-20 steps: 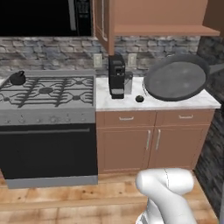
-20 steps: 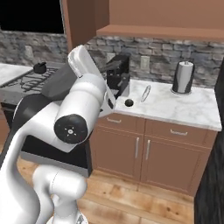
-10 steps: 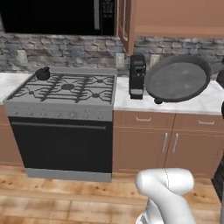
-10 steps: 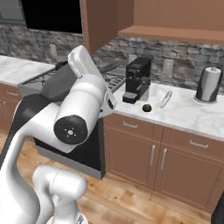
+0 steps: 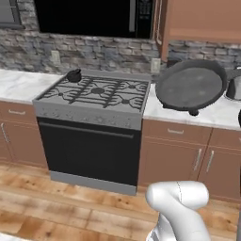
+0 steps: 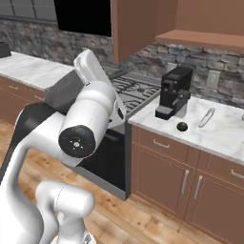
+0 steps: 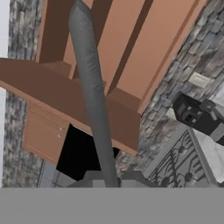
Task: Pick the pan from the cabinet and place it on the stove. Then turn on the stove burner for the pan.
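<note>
Pan [image 5: 190, 85]: wide dark-grey frying pan, held up in the air, tilted so its flat round face shows toward the left base camera. It hangs out in front of the stove [image 5: 96, 96] and the marble counter [image 5: 214, 113], touching neither as far as can be seen.
Pan, edge-on: in the hand view it shows as a long grey strip [image 7: 92, 100] rising from the bottom centre, running up across the cabinet.
Gripper [image 7: 111, 179]: fingers closed on the pan; the two grey tips pinch the strip at its lower end in the hand view. Which part of the pan is pinched cannot be told.
Stove: grey gas range with grates and round burner caps, dark oven door below, left of the pan in the left base view; grates bare except at the back-left corner.
Kettle [image 5: 74, 75]: small and black, on the stove's back-left corner, well apart from the pan.
Cabinet [image 6: 143, 24]: reddish-brown wall unit above the counter, right of the stove; one door stands open edge-on, open shelf beside it.
Coffee machine [image 6: 175, 91]: black, on the counter just right of the stove, against the stone backsplash.
Small dark round thing [image 6: 182, 126]: on the counter near the coffee machine's front.
Arm [image 6: 88, 119]: white, raised in front of the stove in the right base view, hiding the stove's front edge.
Microwave [image 5: 94, 18]: dark, mounted on the wall above the stove.
</note>
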Robot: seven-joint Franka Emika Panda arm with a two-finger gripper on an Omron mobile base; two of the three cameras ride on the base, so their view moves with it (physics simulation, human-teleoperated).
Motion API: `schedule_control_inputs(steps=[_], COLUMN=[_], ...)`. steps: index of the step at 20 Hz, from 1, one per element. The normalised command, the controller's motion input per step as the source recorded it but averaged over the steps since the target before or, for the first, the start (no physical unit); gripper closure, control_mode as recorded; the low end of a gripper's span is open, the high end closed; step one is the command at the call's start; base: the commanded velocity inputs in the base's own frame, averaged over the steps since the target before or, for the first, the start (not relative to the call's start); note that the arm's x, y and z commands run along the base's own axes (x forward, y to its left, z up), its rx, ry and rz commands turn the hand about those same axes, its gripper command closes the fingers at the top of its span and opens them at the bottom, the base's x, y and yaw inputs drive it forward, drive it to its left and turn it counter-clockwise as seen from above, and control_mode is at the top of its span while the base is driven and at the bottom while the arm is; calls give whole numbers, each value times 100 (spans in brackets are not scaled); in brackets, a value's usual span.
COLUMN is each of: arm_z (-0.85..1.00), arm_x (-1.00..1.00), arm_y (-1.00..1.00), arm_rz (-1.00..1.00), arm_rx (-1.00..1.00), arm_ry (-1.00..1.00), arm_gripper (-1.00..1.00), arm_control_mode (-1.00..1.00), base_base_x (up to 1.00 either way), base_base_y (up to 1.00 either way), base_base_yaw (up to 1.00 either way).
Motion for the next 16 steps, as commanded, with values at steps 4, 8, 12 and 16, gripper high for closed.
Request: schedule_control_inputs(steps=[4,8,12,16], arm_z=[0,0,0,0], arm_x=[0,0,0,0], arm_y=[0,0,0,0], arm_rz=[0,0,0,0], arm_rx=[0,0,0,0], arm_ry=[0,0,0,0], arm_gripper=[100,100,100,100], arm_control_mode=[100,100,100,100], base_base_x=[-18,-11,0,-1], base_base_y=[93,97,100,100], base_base_yaw=[37,36,33,34])
